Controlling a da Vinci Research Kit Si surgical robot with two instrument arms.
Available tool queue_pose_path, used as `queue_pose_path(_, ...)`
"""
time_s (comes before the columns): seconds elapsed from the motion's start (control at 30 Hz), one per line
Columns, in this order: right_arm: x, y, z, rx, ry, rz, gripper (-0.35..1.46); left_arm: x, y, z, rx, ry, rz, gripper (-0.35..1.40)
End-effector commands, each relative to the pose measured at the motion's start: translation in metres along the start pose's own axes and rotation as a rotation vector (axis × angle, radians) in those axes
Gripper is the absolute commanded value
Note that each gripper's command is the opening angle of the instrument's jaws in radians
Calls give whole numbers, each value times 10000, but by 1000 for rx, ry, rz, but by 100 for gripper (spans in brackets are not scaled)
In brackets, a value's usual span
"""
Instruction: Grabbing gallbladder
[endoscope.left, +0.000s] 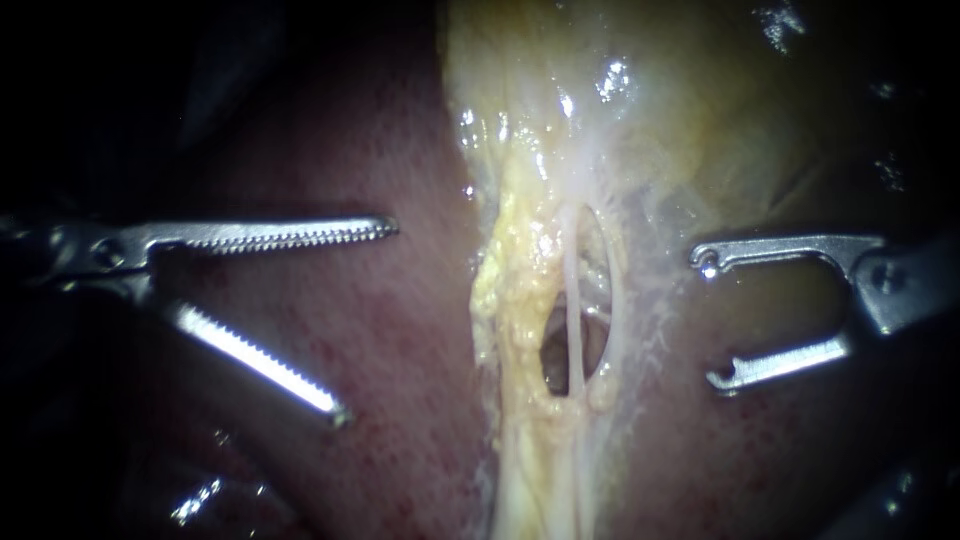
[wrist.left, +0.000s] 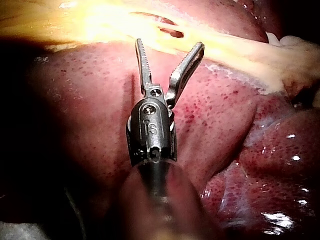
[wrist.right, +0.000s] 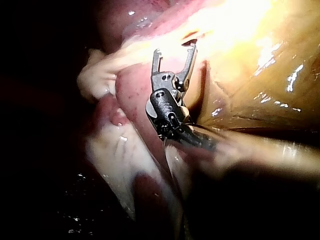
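Left instrument (endoscope.left: 370, 323) sits nearest the lens, jaws spread wide, gripping nothing. Gallbladder (endoscope.left: 700, 110), pale yellow, fills upper centre, untouched: approach step is judged in hand. Next move calls for advancing onto its wall and closing. Right instrument (endoscope.left: 709, 318), jaws likewise apart, stands opposite. Thin tubes (endoscope.left: 572, 300), over liver (endoscope.left: 400, 330), lie between and must be avoided.

Red liver (wrist.left: 80, 110), left tool (wrist.left: 169, 50) over it, toothed jaws spread wide, pale yellow tissue band (wrist.left: 100, 22) ahead
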Motion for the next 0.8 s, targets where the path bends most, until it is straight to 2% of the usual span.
queue_pose_path(0.03,0,0,0,0,0,0,58,-1,0,-1,0,0,6,88)
queue_pose_path(0.3,-2,0,-1,0,0,-1,58,-9,9,3,-30,3,-53,78)
queue_pose_path(0.5,-2,0,-2,1,0,-1,58,-8,16,20,-43,33,-73,74)
queue_pose_path(0.7,-2,0,-2,-2,0,-1,58,9,27,38,-52,46,-80,74)
queue_pose_path(0.8,-2,0,-2,-2,0,-1,58,25,31,47,-56,55,-86,73)
